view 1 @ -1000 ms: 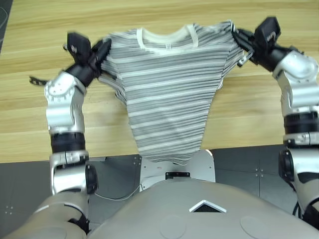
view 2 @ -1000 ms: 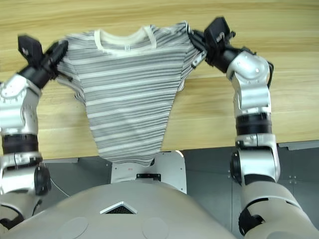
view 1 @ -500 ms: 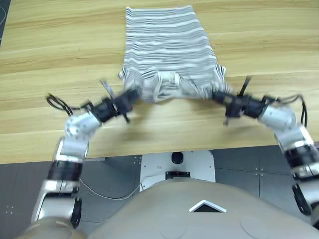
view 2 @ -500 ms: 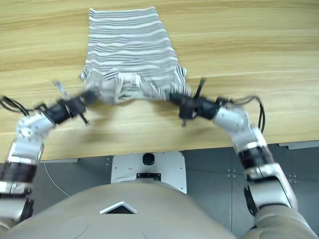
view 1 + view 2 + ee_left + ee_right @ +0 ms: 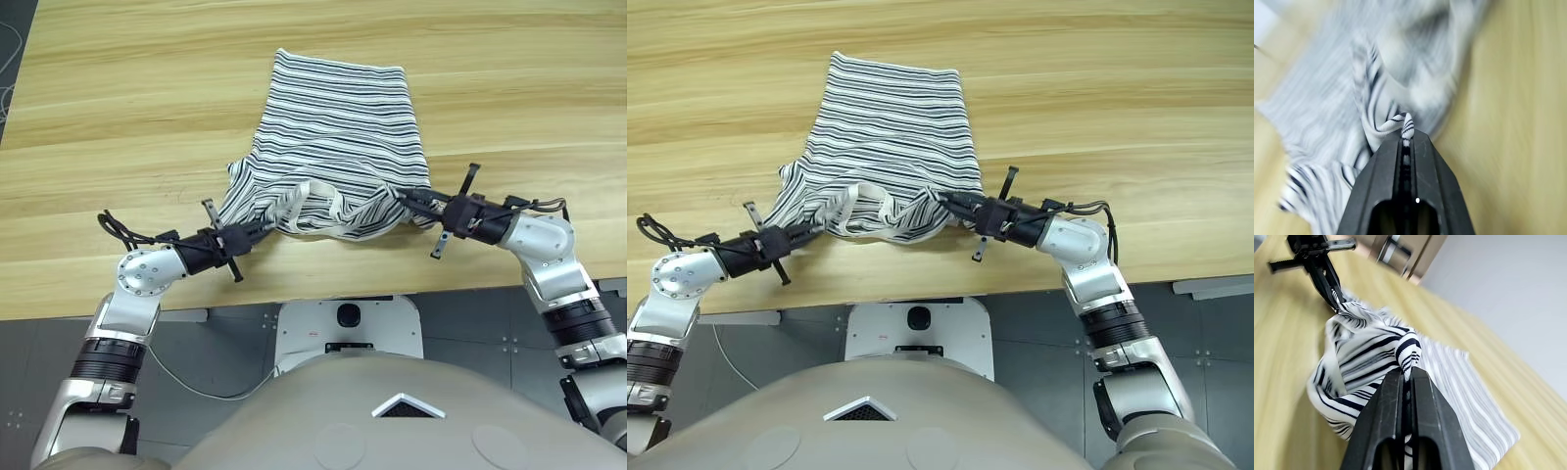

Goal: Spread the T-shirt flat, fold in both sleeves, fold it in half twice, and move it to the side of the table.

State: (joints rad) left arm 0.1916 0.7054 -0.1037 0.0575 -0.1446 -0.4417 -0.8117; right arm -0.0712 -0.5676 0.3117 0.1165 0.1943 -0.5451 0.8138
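Grey-and-white striped cotton T-shirt (image 5: 338, 127) lies mid-table, collar end bunched near the front edge of the pale wooden table (image 5: 118, 117).
Left gripper (image 5: 263, 228) and right gripper (image 5: 407, 195) each pinch a shoulder; slack between them risks trapped wrinkles.

T-shirt (image 5: 338, 127): on table (image 5: 118, 117), centre; hem at far end, collar end bunched by near edge. Left gripper (image 5: 259, 231): at shirt's near-left corner, pinching cloth. Right gripper (image 5: 408, 197): at near-right corner, pinching cloth.
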